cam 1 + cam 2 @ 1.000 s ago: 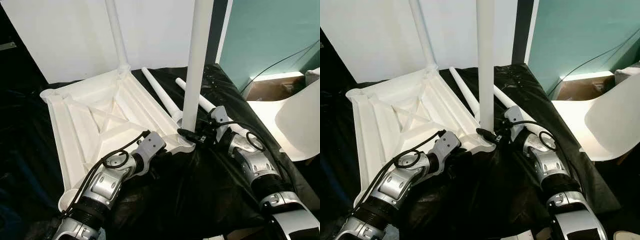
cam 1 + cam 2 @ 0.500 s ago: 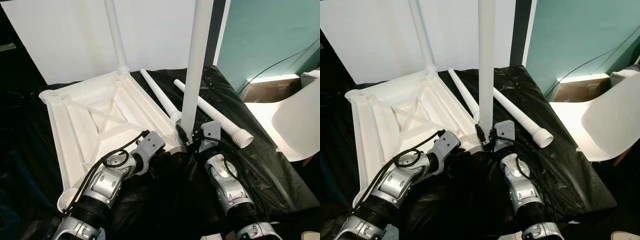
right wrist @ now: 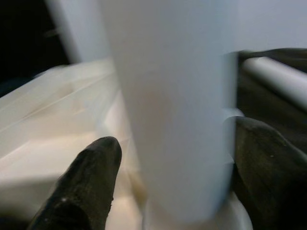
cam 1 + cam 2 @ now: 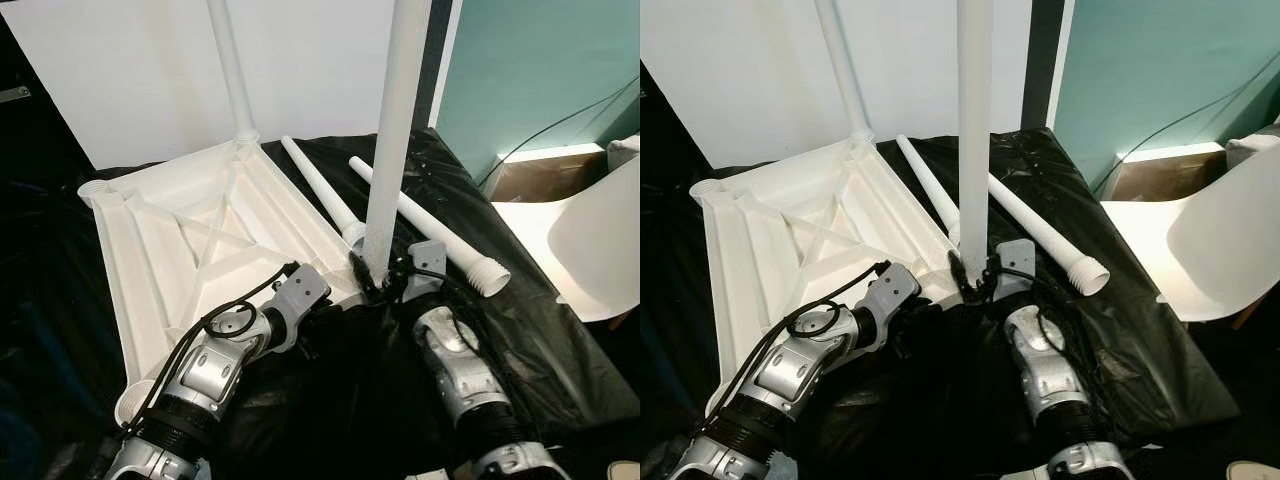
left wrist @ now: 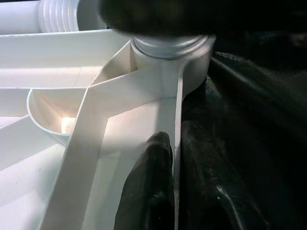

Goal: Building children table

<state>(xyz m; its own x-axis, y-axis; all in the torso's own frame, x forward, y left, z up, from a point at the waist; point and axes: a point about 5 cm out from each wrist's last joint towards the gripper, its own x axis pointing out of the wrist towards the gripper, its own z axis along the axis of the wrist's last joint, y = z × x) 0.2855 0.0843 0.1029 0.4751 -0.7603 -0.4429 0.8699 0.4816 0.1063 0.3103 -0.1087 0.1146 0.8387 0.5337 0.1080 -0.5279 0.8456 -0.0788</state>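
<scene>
The white table top (image 4: 190,230) lies upside down on a black cloth. One white leg (image 4: 230,70) stands in its far corner. A second upright leg (image 4: 393,150) stands in the near right corner socket. My right gripper (image 4: 375,275) is open around this leg's base; the right wrist view shows the leg (image 3: 177,96) between the black fingers (image 3: 91,182). My left gripper (image 5: 176,134) is shut on the table top's rim (image 5: 178,110) just beside that corner, one finger inside the rim and one outside. Two loose legs (image 4: 320,190) (image 4: 430,225) lie on the cloth beyond.
A white chair (image 4: 600,240) stands close on the right, with a cardboard box (image 4: 540,175) and a cable behind it by the teal wall. A white board leans behind the table top. The black cloth (image 4: 380,400) covers the floor in front.
My right arm swung from the right side round to the front of the upright leg, its gripper staying at the leg's base. The left arm and table top stayed put.
</scene>
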